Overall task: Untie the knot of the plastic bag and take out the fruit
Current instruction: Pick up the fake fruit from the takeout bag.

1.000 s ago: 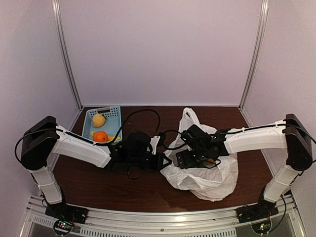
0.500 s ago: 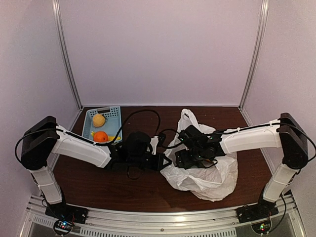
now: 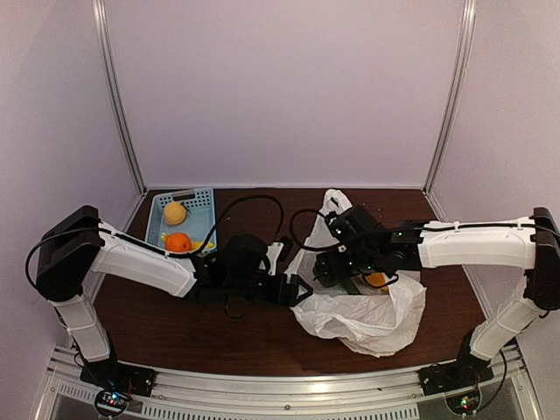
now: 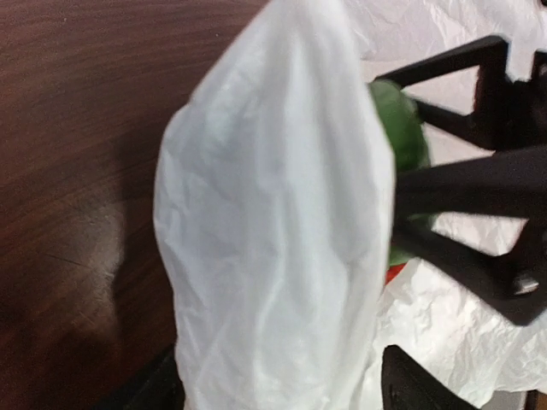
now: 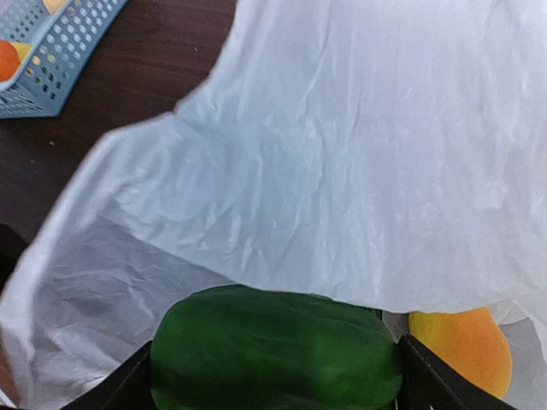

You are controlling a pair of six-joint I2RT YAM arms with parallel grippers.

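Dark brown wooden counter (image 3: 175, 328) carries a light blue perforated plastic basket (image 3: 200, 206) far left, and a crinkly white plastic bag (image 3: 367, 322) right of centre

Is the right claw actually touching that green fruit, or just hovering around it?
Touching. The right wrist view shows the green fruit wedged between the fingers of the right gripper, each end flush against one, no gap.

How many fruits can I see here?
At least 5: two yellow fruits and an orange fruit in the blue basket, a green fruit in the right gripper, a yellow-orange fruit inside the plastic bag. More may be hidden there.
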